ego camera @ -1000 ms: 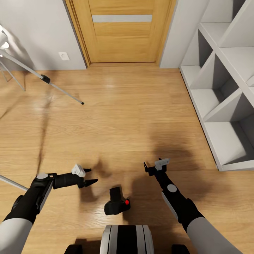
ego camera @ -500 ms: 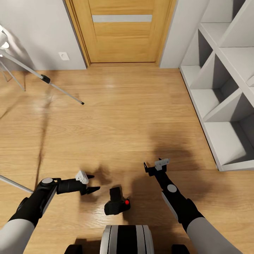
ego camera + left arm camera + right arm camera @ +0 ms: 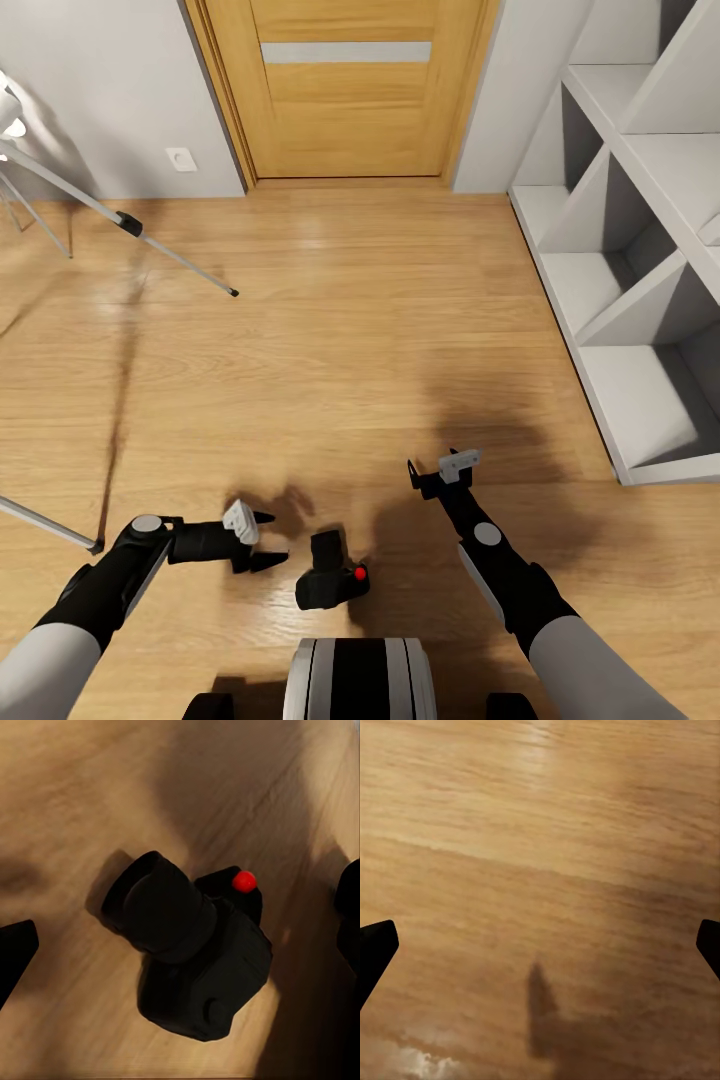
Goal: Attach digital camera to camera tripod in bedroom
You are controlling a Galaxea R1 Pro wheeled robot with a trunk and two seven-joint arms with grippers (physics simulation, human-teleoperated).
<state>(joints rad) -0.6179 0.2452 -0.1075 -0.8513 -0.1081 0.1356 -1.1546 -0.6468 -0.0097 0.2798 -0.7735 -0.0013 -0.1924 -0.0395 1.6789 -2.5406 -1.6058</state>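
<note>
The digital camera (image 3: 330, 578), small and black with a red button, lies on the wood floor just ahead of my base; the left wrist view has it (image 3: 191, 952) close up, lens tube toward the lens. My left gripper (image 3: 268, 540) hangs open just left of it, not touching. A fingertip (image 3: 13, 952) sits at each side edge of the left wrist view. My right gripper (image 3: 432, 470) is open above bare floor, to the camera's right and farther off. Silver legs of the camera tripod (image 3: 130, 224) cross the far left, one foot (image 3: 96, 546) near my left arm.
A wooden door (image 3: 345, 85) stands closed straight ahead in the pale grey wall. White cube shelves (image 3: 640, 290) line the right side. Open wood floor (image 3: 360, 340) lies between me and the door. My base (image 3: 355, 680) shows at the bottom edge.
My left arm has lowered and moved its open gripper nearer the camera. The camera, the right arm and the view have stayed still.
</note>
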